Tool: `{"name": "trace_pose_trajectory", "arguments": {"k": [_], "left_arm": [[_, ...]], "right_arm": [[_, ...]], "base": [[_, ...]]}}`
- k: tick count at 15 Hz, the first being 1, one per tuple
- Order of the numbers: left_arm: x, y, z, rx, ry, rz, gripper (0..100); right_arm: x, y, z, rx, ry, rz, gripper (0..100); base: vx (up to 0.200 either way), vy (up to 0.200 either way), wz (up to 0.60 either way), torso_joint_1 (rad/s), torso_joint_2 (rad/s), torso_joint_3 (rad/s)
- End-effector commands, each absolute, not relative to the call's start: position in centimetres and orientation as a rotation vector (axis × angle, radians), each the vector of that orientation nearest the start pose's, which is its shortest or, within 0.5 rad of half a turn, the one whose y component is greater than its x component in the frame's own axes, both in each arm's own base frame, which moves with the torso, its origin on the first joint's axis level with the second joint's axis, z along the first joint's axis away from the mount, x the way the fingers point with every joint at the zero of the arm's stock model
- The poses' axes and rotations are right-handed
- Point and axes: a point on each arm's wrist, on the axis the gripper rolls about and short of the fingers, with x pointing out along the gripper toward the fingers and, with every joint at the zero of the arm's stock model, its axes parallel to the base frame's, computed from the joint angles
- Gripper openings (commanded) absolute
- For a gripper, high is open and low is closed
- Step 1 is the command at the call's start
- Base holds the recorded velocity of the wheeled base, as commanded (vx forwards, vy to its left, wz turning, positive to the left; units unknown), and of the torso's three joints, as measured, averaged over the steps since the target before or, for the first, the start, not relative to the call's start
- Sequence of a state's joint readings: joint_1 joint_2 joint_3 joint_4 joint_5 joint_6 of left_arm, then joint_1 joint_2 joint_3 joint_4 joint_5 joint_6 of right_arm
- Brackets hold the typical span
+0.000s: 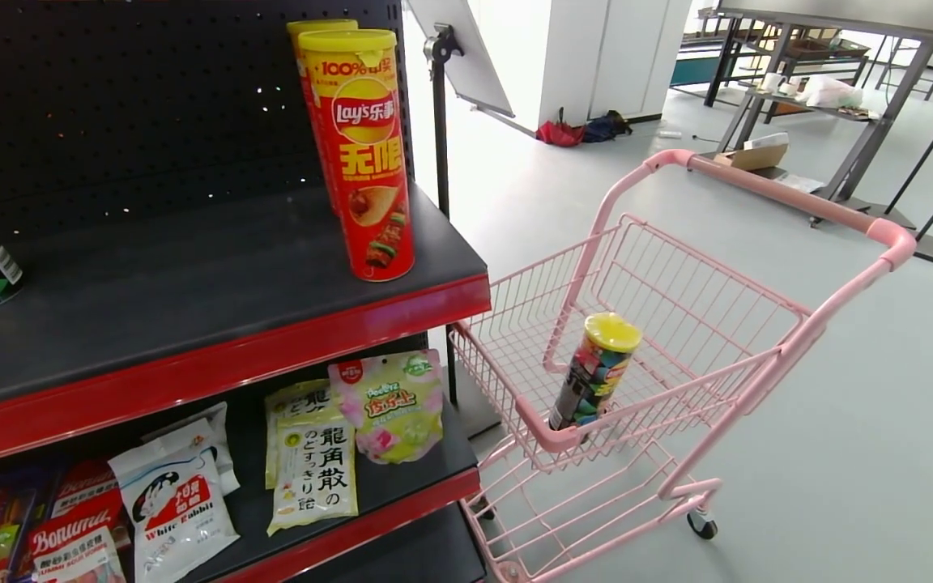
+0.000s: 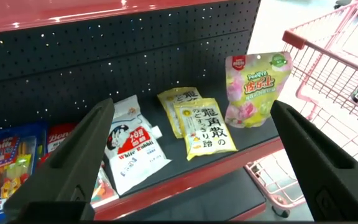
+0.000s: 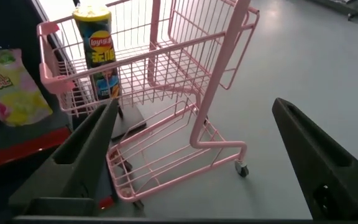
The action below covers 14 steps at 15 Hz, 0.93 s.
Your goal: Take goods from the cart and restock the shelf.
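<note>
Though dark-bodied, the can (image 1: 594, 372) — in the cart (image 1: 782, 193) — is yellow-lidded.

The rear red can (image 1: 311, 32) stands mostly hidden behind the front can (image 1: 369, 162).

A white cabinet (image 1: 596, 57) stands at the back of the grey floor (image 1: 879, 421). At its foot lie a red bundle (image 1: 560, 134) and a dark blue bundle (image 1: 606, 125), close together. Left of the cabinet, a tilted white board (image 1: 466, 48) sits on a black pole (image 1: 440, 138). Right of the cabinet stand dark metal-framed tables (image 1: 839, 16), with a white bag (image 1: 831, 93) and a cardboard box (image 1: 754, 154) among them.
</note>
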<state>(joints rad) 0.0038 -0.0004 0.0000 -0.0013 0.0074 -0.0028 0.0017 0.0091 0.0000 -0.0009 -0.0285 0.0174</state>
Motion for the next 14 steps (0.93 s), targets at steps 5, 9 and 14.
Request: {"name": "trace_pose_trajectory", "arguments": {"k": [5,9,14], "left_arm": [[-2.3,0.0,7.6,-0.002,-0.002,0.012,100],[-2.3,0.0,7.6,-0.002,-0.003,0.012,100],[-2.3,0.0,7.6,-0.002,-0.003,0.012,100]], "right_arm": [[5.3,0.5,21.6,0.095,0.12,0.128,100],[18.4,4.1,17.0,0.148,0.34,0.274,100],[24.5,6.9,11.0,0.128,0.477,0.333,100]], "base": [[0.0,0.0,0.0,0.0,0.0,0.0],[0.0,0.0,0.0,0.0,0.0,0.0],[0.0,0.0,0.0,0.0,0.0,0.0]]}}
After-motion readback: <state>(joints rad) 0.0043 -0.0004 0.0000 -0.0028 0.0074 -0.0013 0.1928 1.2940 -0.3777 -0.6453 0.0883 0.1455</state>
